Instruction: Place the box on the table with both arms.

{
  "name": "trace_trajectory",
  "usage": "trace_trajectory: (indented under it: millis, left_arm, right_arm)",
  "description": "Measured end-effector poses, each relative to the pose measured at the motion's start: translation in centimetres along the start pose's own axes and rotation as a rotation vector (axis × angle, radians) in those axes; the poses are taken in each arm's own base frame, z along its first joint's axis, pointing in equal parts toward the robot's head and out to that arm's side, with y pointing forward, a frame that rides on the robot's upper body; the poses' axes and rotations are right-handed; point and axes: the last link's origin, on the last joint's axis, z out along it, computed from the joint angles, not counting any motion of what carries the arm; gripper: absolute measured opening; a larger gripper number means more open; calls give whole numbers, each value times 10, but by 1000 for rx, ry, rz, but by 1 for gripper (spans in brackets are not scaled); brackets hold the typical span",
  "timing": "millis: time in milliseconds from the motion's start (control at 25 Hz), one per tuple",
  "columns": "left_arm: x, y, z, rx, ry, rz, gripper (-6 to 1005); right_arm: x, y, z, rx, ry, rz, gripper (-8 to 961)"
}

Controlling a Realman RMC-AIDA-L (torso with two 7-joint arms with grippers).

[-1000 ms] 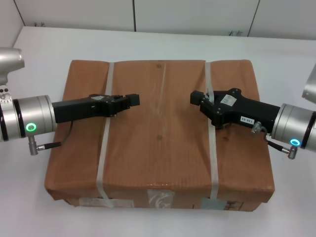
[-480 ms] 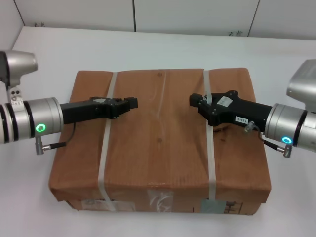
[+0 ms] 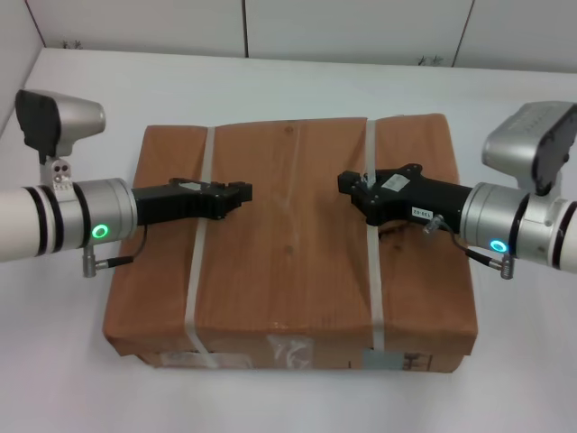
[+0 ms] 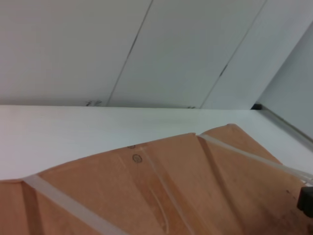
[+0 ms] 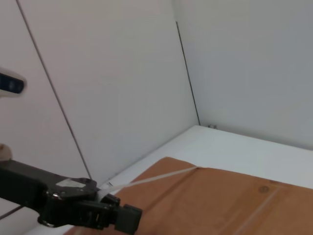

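Box hangs over white table point(image 3: 288, 81); left end effector point(image 3: 242, 193), right end effector point(image 3: 347, 183) above it, finger state unclear.

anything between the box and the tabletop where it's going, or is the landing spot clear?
Nothing visible. The box hangs from its two white straps, left gripper at one, right gripper at the other. The white table around it shows no other objects; the area directly beneath the box is hidden.
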Motion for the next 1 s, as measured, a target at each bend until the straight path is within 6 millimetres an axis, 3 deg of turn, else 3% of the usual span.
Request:
trace_trajectory:
  millis: [1000]
  left_arm:
    - [-15, -12, 11, 149, -51, 30, 83]
  right_arm:
    - [10, -4, 18, 121, 120, 17, 44]
